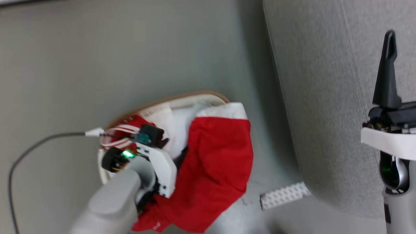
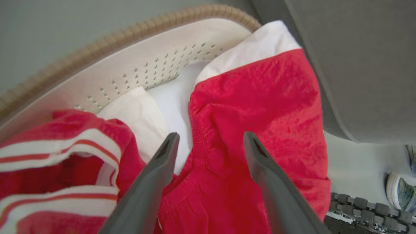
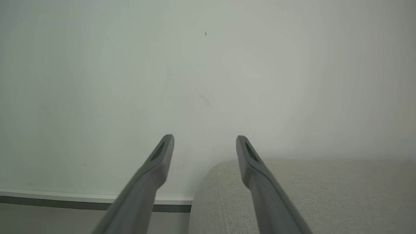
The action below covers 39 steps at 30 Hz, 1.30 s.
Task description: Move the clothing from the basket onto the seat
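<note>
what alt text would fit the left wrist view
Left claw, open, poised over a bright red soft fabric garment spilling from a rounded white perforated plastic basket with tan rim; a light grey upholstered sofa stands beside.

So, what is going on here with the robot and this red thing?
The robot's left claw is down at the basket, open, with its fingers on either side of a fold of the red clothing. The clothing lies in the basket and spills over its rim toward the seat. Nothing is gripped yet. The right claw is open and empty, held near the seat.
</note>
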### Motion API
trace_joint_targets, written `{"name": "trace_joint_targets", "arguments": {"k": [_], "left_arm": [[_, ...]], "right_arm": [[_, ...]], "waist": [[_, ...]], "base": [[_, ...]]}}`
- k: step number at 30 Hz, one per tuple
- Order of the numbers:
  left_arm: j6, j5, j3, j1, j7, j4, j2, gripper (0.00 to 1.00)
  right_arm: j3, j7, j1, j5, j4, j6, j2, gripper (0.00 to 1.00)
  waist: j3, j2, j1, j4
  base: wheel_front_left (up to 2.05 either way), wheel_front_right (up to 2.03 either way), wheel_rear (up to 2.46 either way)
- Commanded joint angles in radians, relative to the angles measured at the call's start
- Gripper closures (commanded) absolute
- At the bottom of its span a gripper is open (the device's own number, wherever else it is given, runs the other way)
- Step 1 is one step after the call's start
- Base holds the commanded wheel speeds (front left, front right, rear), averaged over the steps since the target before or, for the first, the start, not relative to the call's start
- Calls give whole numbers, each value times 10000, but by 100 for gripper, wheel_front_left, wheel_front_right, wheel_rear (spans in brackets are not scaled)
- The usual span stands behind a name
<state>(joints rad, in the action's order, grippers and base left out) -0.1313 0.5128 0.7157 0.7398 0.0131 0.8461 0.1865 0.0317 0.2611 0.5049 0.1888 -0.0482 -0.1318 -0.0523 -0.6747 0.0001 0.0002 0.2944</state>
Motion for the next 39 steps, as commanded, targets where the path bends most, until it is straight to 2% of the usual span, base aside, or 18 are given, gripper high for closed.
{"name": "trace_joint_targets", "arguments": {"k": [1, 10, 27, 28, 29, 30, 39], "left_arm": [[16, 171, 224, 302, 181, 355, 260, 0], [14, 1125, 1260, 1648, 607, 1438, 464, 0], [13, 2218, 2905, 2619, 788, 2435, -237, 0], [13, 2273, 2991, 2648, 801, 2483, -236, 12], [13, 2326, 3080, 2673, 792, 2531, -233, 68], [13, 2370, 3157, 2693, 730, 2524, -241, 100], [13, 3098, 3647, 2773, 10, 2246, 106, 100]], "right_arm": [[-58, 29, 263, 264, -138, 21, 42, 0], [-70, 31, 681, 1014, -535, 21, 43, 0], [42, 29, 243, 1336, -754, 21, 40, 0], [27, 29, 246, 1341, -734, 21, 40, 0], [11, 29, 249, 1345, -716, 21, 40, 0], [-7, 29, 267, 1352, -687, 21, 40, 0], [-202, 29, 749, 1470, -418, 21, 37, 0]], "waist": [[-1065, -1, -2, 726], [-2425, -1, -2, 1420], [-2793, -1, -2, 1372], [-2797, -1, -2, 1367], [-2796, -1, -2, 1366], [-2794, -1, -2, 1370], [-2353, -1, -2, 1566]], "base": [[0, 0, 0], [0, 0, 0], [0, 0, 0], [0, 0, 0], [0, 0, 0], [0, 0, 0], [0, 0, 0]]}}
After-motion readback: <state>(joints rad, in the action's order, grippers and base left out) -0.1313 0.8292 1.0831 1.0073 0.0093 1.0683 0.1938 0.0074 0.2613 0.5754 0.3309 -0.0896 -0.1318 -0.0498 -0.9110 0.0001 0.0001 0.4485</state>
